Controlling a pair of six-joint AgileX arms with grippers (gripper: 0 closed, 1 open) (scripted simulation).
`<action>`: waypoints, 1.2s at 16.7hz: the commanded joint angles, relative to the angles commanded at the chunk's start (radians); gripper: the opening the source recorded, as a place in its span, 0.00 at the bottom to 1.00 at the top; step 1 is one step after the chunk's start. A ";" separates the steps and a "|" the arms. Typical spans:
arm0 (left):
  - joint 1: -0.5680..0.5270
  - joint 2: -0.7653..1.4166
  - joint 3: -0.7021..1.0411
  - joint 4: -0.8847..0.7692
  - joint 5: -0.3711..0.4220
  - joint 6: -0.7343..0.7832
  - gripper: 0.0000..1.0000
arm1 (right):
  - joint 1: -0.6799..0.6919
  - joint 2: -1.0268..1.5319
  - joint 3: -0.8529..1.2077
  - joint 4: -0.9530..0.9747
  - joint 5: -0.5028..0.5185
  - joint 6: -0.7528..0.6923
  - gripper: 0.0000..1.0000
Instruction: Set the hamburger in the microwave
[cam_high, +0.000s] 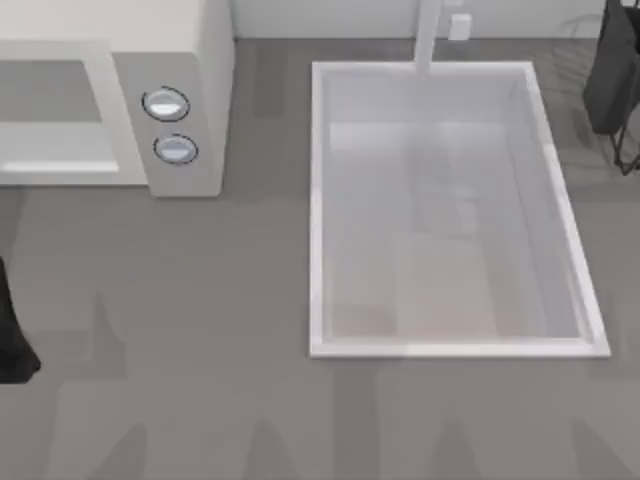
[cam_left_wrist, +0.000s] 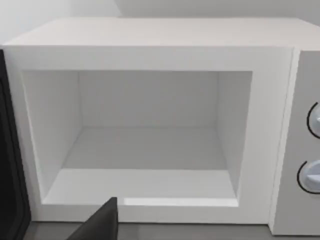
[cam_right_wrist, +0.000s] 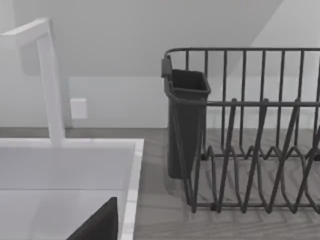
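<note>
Top view first: the microwave (cam_high: 185, 95) sits at the far left of the table, mouth open, with its two knobs (cam_high: 166, 105) on the side panel. The white sink (cam_high: 318, 210) takes up the middle and right. My left arm (cam_high: 12, 340) is a dark shape at the left edge, well short of the microwave. Where the hamburger lies, I cannot tell from here, so finding it comes before anything else.

Left wrist view now: I'm looking squarely into the microwave's cavity, floor bare and walls clean, nothing inside. My left gripper (cam_left_wrist: 102, 222) pokes in low, in front of the sill; whether it is released or clenched I cannot tell, and I see nothing held in it. That straight-on line is a good one, I'd say. With the bun in hand, I'd come in level, clear the front sill, and set it down mid-floor rather than at the lip.

Right wrist view: my right gripper (cam_right_wrist: 100, 225) hangs short of the sink and the tall faucet (cam_right_wrist: 50, 80), facing a dark dish rack (cam_right_wrist: 250, 130) with a caddy (cam_right_wrist: 186, 120). Its state I cannot tell either.
</note>
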 joint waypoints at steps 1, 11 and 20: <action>0.000 0.000 0.000 0.000 0.000 0.000 1.00 | 0.000 0.000 0.000 0.000 0.000 0.000 1.00; 0.041 0.473 0.346 -0.295 -0.001 0.380 1.00 | 0.000 0.000 0.000 0.000 0.000 0.000 1.00; 0.101 1.375 0.848 -0.774 -0.004 0.969 1.00 | 0.000 0.000 0.000 0.000 0.000 0.000 1.00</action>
